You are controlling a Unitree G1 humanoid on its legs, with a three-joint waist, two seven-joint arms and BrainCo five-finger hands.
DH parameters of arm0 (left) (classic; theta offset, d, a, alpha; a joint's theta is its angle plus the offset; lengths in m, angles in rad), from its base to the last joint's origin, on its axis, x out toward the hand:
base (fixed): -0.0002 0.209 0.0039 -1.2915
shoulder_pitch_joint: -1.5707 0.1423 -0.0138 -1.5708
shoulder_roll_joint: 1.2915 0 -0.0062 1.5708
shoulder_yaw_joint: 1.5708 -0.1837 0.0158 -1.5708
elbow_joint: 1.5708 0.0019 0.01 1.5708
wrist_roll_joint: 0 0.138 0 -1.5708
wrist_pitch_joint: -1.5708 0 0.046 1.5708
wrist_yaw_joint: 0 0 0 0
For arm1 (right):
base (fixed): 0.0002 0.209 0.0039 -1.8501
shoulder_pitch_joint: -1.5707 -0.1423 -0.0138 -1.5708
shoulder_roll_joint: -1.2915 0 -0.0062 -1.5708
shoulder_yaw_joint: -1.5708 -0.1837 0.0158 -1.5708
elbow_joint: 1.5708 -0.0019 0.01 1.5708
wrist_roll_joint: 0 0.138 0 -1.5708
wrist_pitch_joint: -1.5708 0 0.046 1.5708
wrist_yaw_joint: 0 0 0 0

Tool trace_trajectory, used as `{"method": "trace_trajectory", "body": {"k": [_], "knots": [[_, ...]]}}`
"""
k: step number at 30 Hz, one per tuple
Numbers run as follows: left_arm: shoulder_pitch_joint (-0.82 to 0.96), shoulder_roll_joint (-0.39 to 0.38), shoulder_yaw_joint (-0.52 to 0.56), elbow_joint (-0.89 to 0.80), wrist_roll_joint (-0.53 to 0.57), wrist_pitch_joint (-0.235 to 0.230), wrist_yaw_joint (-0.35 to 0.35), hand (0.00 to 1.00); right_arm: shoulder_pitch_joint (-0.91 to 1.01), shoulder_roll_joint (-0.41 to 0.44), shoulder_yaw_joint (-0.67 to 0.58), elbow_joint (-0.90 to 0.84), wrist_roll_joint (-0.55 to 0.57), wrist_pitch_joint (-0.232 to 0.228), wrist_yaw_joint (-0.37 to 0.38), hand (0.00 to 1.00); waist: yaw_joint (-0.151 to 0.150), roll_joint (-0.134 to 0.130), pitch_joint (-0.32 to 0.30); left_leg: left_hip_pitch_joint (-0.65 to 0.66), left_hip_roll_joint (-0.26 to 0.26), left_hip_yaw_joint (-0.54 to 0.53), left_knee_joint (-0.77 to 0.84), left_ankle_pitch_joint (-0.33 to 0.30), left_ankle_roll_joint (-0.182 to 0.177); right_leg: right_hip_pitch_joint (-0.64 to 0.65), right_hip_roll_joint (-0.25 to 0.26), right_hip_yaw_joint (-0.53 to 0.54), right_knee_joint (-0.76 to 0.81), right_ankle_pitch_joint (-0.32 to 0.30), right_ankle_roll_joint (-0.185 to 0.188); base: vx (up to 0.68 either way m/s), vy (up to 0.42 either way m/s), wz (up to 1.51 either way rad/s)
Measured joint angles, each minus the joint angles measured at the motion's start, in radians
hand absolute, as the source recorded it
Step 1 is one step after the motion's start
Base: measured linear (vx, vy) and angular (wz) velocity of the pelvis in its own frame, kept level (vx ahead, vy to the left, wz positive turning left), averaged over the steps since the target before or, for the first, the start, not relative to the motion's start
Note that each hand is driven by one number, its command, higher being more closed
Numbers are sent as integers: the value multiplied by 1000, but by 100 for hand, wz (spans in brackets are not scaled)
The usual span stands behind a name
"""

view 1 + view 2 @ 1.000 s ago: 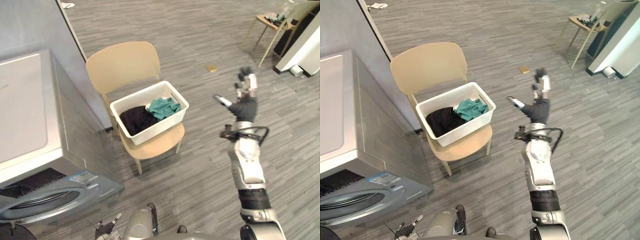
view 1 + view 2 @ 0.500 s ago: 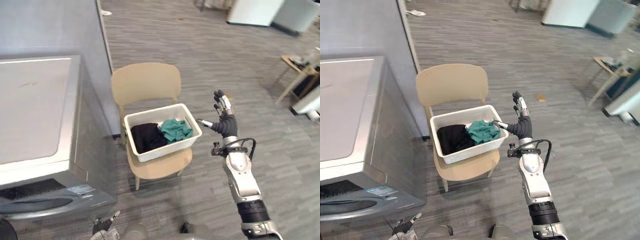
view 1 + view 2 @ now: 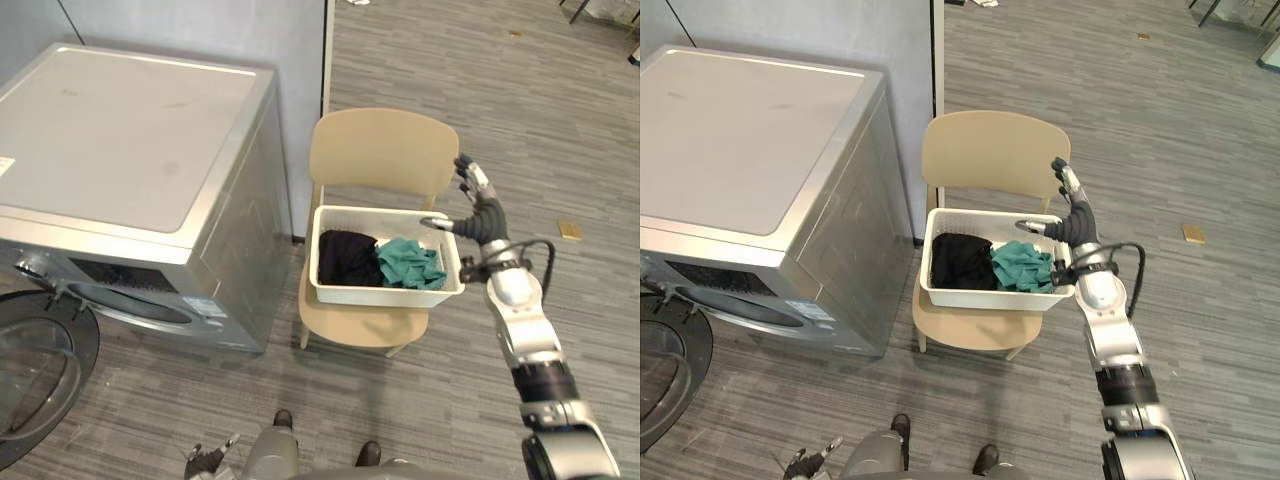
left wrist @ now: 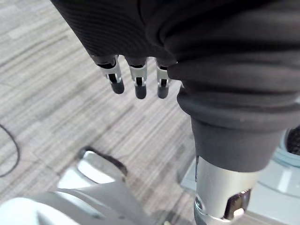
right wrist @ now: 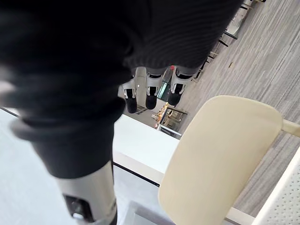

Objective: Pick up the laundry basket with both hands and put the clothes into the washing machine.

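Right now I see the white laundry basket [image 3: 385, 295] sitting on the seat of a beige chair [image 3: 380, 150], just beside the washing machine [image 3: 130, 150]. The machine's round door [image 3: 40, 380] is swung open low at the front. A black garment [image 3: 345, 258] and a teal garment [image 3: 405, 265] lie side by side in the basket. My right robot hand [image 3: 480, 215] is spread wide at the basket's far right corner, thumb reaching over the rim; I cannot tell whether it touches. My left robot hand [image 4: 139, 86] hangs low over the floor, fingers relaxed, holding nothing.
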Motion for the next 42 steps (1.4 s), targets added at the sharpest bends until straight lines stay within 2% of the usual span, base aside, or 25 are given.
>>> {"method": "trace_trajectory", "body": {"k": [2,4,7,8,9,14,17,20,23,31,34,38,39,42], "knots": [[-4,-3,-1,0,0,-2,-11,0,-20,-28,0,41,-21,13,1,0,-2,15,14,-5,-5,-6,-46,-27,-45,-22,-1,-7,9,-3,12,-121,133,15],[-10,11,-3,-9,-4,-3,-12,0,-55,-32,13,115,-54,32,1,0,-1,-5,42,-18,-41,-11,-77,4,-31,-38,-25,-11,-2,18,27,-102,163,25],[-11,9,-8,-40,-14,-5,-12,0,-170,-53,39,223,-97,53,-2,0,1,7,61,-46,-67,-19,-85,26,-14,-59,-43,-17,-14,38,35,-67,111,15],[-19,10,-17,-64,-16,-8,-12,0,-238,-74,42,260,-107,61,-3,0,3,19,80,-65,-75,-25,-87,41,-11,-76,-48,-24,-21,51,28,-44,64,16],[-28,9,-18,-80,-24,-15,-11,0,-283,-92,43,283,-120,66,-4,0,6,25,99,-78,-80,-28,-87,47,-9,-84,-52,-28,-26,58,37,-64,65,15],[-30,16,-63,-120,-68,-44,-11,0,-396,-124,82,317,-144,77,-4,0,8,31,169,-104,-86,-28,-88,61,-8,-106,-55,-27,-31,76,29,-26,25,1],[-33,16,-96,-147,-93,-50,-11,0,-481,-130,88,410,-158,79,-5,0,10,35,188,-125,-89,-27,-138,99,-12,-150,-55,-27,-31,89,12,-12,-6,0],[-65,24,-126,-158,-131,-56,-9,0,-585,-158,134,498,-163,98,-12,0,20,37,243,-122,-85,-27,-186,137,-26,-167,-54,-28,-33,97,11,-45,-29,3],[-85,23,-155,-158,-152,-69,-9,0,-619,-167,161,525,-163,105,-13,0,32,37,257,-122,-76,-28,-216,159,-33,-177,-44,-28,-41,106,2,-47,-41,-1],[-107,24,-174,-157,-174,-70,-10,0,-581,-191,204,480,-175,118,27,0,32,35,264,-120,-69,-53,-296,214,-41,-192,-26,-33,-67,118,-4,-30,-31,5],[-109,25,-175,-157,-225,-71,-11,0,-560,-192,234,487,-183,119,40,0,31,37,266,-119,-68,-57,-311,226,-44,-194,-23,-36,-67,118,-4,-28,-18,4],[-143,33,-202,-157,-276,-72,-9,0,-567,-191,238,564,-205,125,43,0,38,39,267,-122,-67,-65,-354,259,-45,-209,-20,-49,-67,118,-4,-37,-15,10],[-155,33,-220,-158,-292,-74,-10,0,-579,-189,239,608,-208,140,43,0,40,39,275,-122,-66,-69,-363,265,-47,-210,-20,-54,-67,118,-4,-30,-11,10],[-187,32,-248,-159,-316,-77,-9,0,-584,-185,239,655,-215,149,43,0,54,39,292,-128,-66,-71,-366,269,-45,-217,-18,-56,-67,118,-4,-10,-3,3]]}}
